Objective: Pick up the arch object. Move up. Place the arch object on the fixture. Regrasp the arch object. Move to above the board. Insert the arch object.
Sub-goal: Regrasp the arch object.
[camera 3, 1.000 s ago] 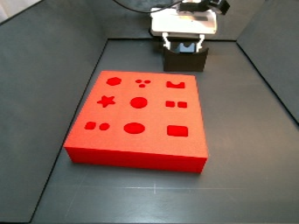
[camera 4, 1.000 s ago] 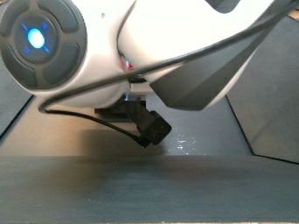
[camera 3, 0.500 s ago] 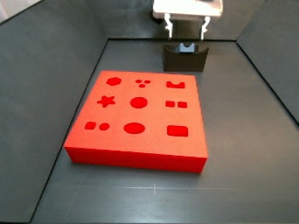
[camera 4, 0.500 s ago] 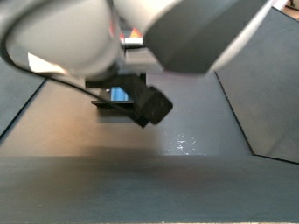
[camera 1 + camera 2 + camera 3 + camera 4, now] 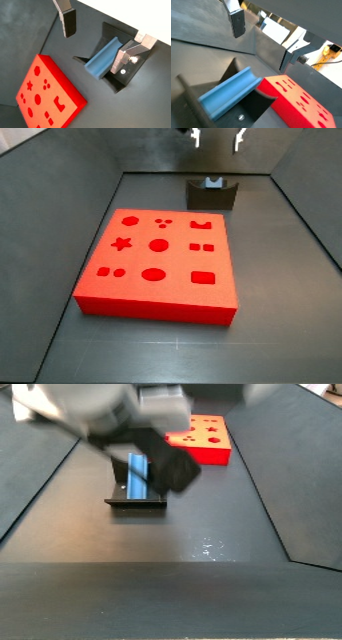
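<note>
Gripper risen higher, empty; arch object stays on fixture.

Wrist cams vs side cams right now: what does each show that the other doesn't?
Wrist only: close-up of the hand with its fingers spread, nothing between them, and the arch's trough shape as it lies in the fixture.
Side only: the whole board with every recess; the hand barely shows at the frame's top edge.
Both: arch on the fixture, hand above it and not touching, board beside the fixture.
</note>
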Robot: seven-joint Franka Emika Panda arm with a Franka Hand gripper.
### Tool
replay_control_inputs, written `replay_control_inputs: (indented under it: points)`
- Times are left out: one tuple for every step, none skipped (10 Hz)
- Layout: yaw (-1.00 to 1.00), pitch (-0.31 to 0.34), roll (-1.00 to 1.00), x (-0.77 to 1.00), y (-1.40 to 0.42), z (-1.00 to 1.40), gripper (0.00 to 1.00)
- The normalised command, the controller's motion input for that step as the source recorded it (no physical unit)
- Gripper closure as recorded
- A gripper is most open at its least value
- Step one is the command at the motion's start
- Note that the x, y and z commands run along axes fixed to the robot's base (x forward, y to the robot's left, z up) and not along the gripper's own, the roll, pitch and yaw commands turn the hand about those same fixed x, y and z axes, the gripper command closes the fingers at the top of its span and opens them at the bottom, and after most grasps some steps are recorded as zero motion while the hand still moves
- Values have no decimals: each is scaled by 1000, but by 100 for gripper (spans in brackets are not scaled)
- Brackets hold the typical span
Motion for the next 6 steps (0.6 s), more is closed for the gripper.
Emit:
replay_control_inputs:
  points:
    - [16,26,1000,-114,-1000,900,0]
    - [16,21,1000,-127,-1000,867,0]
    - [15,15,1000,-106,-878,669,0]
    - [16,13,1000,-65,-637,356,0]
    - [16,12,1000,-34,-441,121,0]
    - [17,11,1000,-4,-244,20,0]
